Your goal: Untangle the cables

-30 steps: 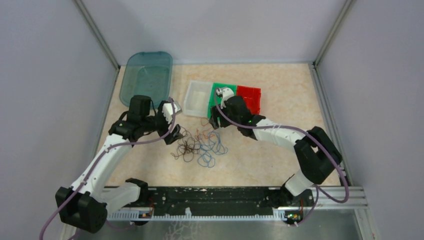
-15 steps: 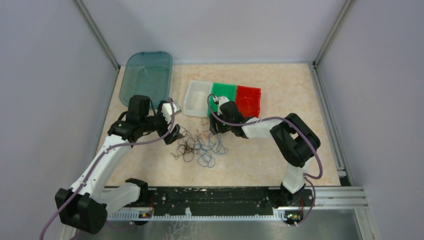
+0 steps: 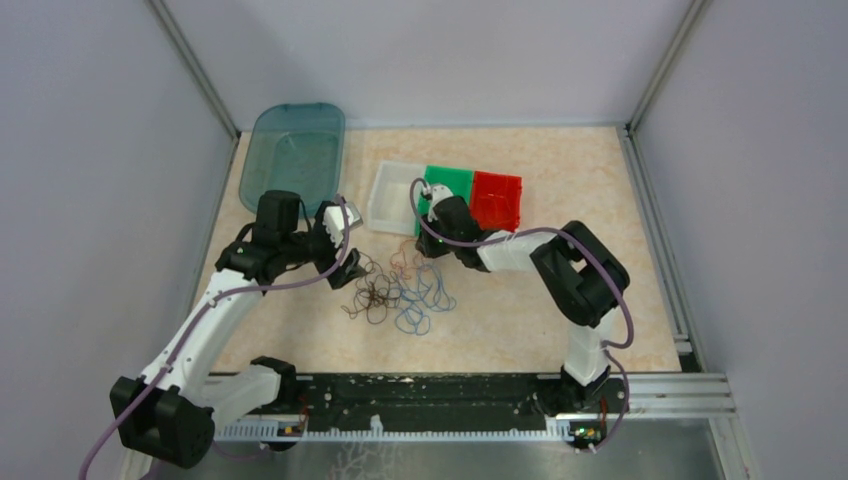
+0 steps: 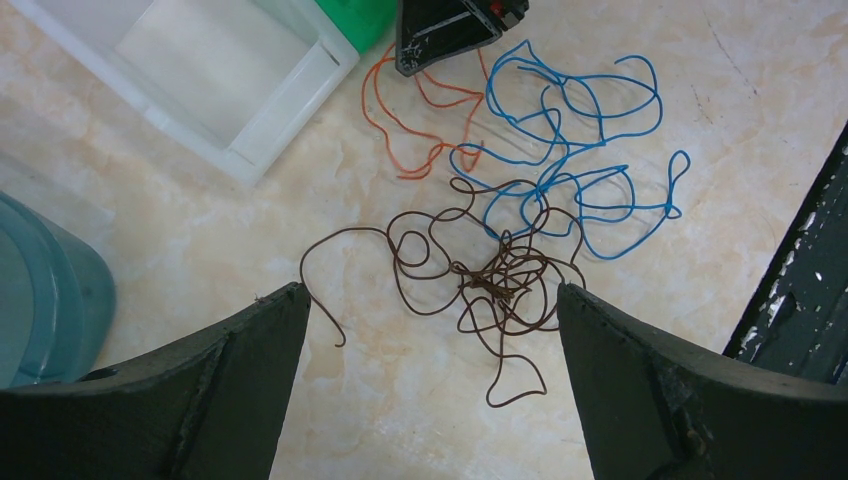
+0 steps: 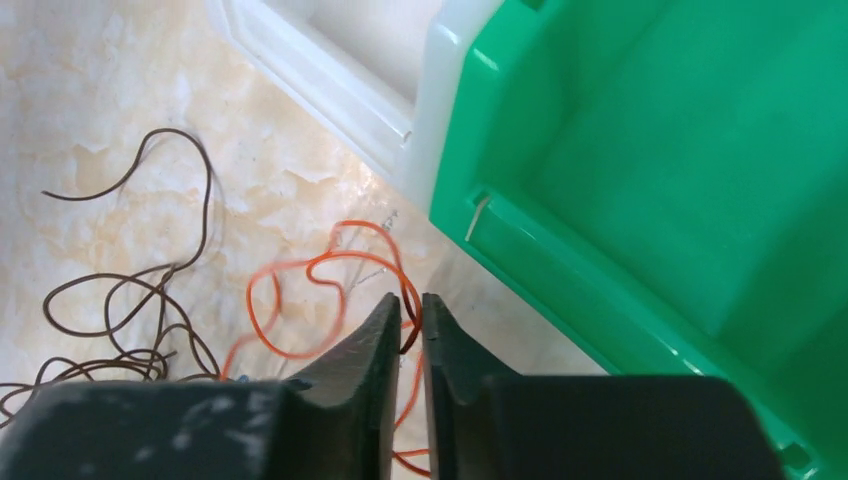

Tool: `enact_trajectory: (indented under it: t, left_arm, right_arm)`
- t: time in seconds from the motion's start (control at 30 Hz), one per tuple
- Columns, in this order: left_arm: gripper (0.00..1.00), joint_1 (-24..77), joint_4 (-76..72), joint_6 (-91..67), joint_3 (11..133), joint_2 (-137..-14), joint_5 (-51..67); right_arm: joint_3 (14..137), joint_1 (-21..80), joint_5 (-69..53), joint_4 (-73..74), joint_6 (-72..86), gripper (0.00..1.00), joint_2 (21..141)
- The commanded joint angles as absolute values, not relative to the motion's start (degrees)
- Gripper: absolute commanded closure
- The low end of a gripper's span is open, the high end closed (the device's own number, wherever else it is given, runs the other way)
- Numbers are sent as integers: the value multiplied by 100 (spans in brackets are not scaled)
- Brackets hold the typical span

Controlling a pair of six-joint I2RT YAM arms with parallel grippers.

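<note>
Right claw (image 5: pixel 421 315) on partly hidden orange cable (image 5: pixel 325 262)

Cables (image 4: pixel 495 283) blue, orange, brown; table (image 4: pixel 200 250) beige marbled

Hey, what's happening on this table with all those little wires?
Two robot arms are working on a tangle of thin wires on the table. The right gripper is pinched shut on the orange wire, beside the green bin. The left gripper hangs wide open above the knotted brown wire, touching nothing. The blue wire lies looped alongside.
</note>
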State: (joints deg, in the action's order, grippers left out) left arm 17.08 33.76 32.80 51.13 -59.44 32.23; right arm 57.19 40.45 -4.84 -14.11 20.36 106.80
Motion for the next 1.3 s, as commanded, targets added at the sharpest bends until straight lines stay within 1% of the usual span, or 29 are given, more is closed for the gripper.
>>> enact_trajectory:
  t: [0.0,0.07,0.33,0.43,0.63,0.9,1.07,1.27]
  left_arm:
    - [1,1685,3282,3300,5177,-5864,3349]
    - [1,1678,3277,3282,5168,-5867,3344]
    - [1,1681,3237,3219,5191,-5876,3350]
    - [1,1679,3233,3208,5194,-5882,3344]
    - [1,1677,3199,3207,5139,-5836,3328]
    - [1,1679,3197,3196,5143,-5832,3362]
    - [1,1679,3087,3073,5130,-5800,3487]
    - [0,1679,2526,2450,5172,-5661,4286]
  right_arm:
    - [6067,4043,-638,-1723,2056,91,10629]
    - [6089,4043,-674,-1737,2044,100,10518]
    - [6460,4043,-878,-1709,2091,100,9544]
    - [6695,4043,-823,-1595,2087,100,8986]
    - [7112,4023,-513,-1252,1932,100,8325]
    - [7122,3472,-385,-976,2020,100,7562]
    - [6955,3261,-798,-1210,2644,100,7252]
    - [7176,3461,-1408,-1760,3590,100,7191]
